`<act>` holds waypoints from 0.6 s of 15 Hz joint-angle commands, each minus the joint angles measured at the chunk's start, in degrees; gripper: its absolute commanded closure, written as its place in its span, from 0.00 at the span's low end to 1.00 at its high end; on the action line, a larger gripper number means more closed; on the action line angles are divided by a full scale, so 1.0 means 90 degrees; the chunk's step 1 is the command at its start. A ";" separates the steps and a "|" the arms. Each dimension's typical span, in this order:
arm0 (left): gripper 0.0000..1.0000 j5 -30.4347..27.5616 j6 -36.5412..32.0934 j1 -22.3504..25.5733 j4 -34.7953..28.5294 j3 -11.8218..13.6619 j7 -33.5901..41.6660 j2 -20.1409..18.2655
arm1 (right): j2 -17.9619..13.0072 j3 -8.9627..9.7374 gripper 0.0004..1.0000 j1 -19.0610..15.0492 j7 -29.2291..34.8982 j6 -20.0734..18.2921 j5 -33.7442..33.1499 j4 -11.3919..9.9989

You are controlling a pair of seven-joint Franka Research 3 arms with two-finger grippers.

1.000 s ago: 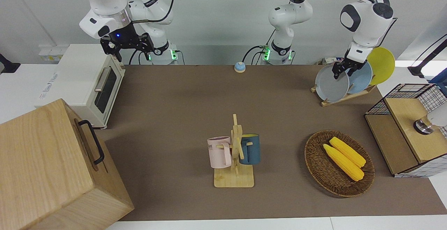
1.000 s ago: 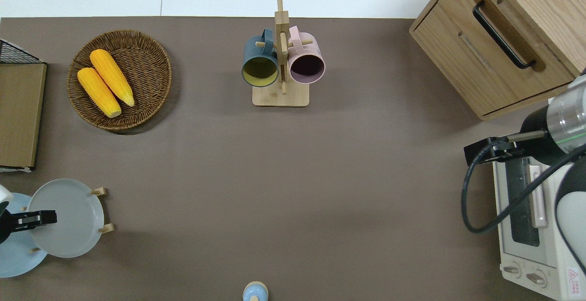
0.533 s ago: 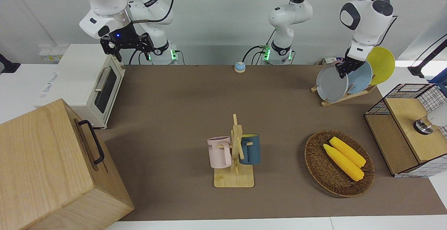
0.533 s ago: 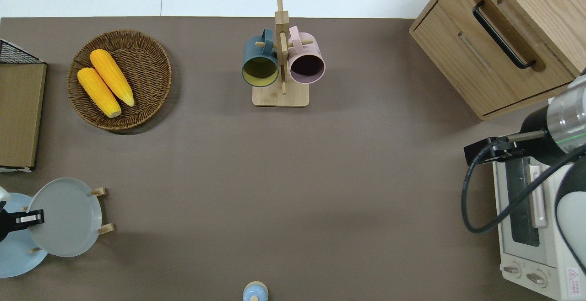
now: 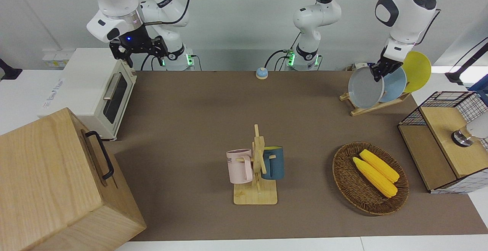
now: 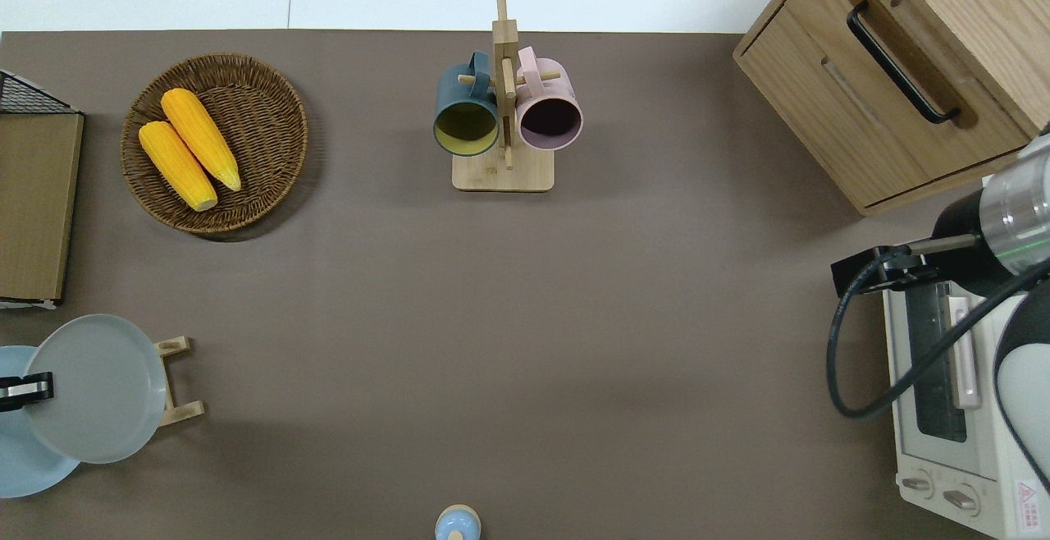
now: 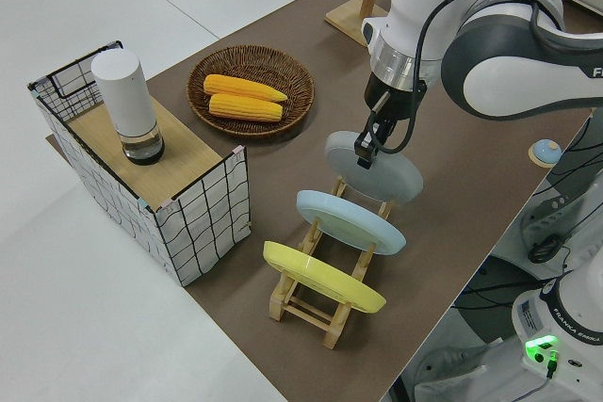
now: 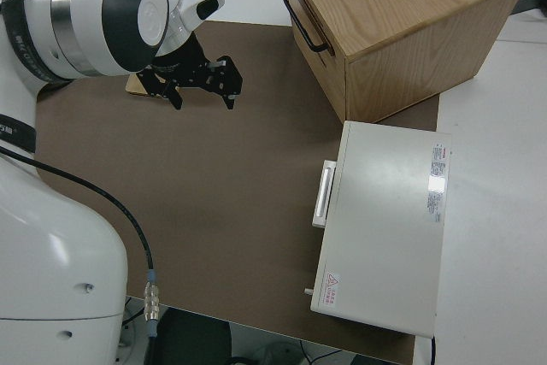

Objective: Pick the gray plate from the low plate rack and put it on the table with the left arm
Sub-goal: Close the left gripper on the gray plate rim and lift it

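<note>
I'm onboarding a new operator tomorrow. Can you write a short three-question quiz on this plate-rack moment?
1. True or false: the left hand is shut on the gray plate.
2. Which plates sit in the low plate rack? A) yellow plate and light-blue plate B) only the yellow one C) none
3. Fill in: the wicker basket holds two ears of ____.

Key: 1 true; 2 A; 3 corn.

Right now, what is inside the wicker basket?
Two yellow corn cobs lie side by side in the basket. The weave under them is bare.
</note>
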 commanded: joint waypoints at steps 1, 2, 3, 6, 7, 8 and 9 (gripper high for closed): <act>0.96 0.0101 -0.0747 -0.0059 0.0655 -0.0092 -0.0032 -0.0004 | -0.0013 0.0137 0.02 -0.0155 0.0075 -0.0073 -0.0041 0.0039; 0.96 0.0101 -0.0913 -0.0069 0.0811 -0.0122 -0.0041 -0.0004 | -0.0013 0.0137 0.02 -0.0155 0.0075 -0.0073 -0.0041 0.0048; 0.96 0.0101 -0.1108 -0.0069 0.0987 -0.0180 -0.0032 -0.0004 | -0.0013 0.0137 0.02 -0.0155 0.0075 -0.0073 -0.0041 0.0048; 0.96 0.0101 -0.1529 -0.0069 0.1398 -0.0249 -0.0031 0.0006 | -0.0013 0.0137 0.02 -0.0155 0.0075 -0.0073 -0.0041 0.0048; 0.96 0.0091 -0.1559 -0.0069 0.1457 -0.0288 -0.0031 0.0006 | -0.0013 0.0137 0.02 -0.0155 0.0075 -0.0073 -0.0041 0.0048; 0.96 0.0072 -0.1559 -0.0069 0.1467 -0.0346 -0.0031 0.0006 | -0.0013 0.0137 0.02 -0.0155 0.0075 -0.0073 -0.0041 0.0048; 0.96 0.0023 -0.1559 -0.0069 0.1457 -0.0356 -0.0031 0.0015 | -0.0013 0.0137 0.02 -0.0155 0.0075 -0.0073 -0.0041 0.0048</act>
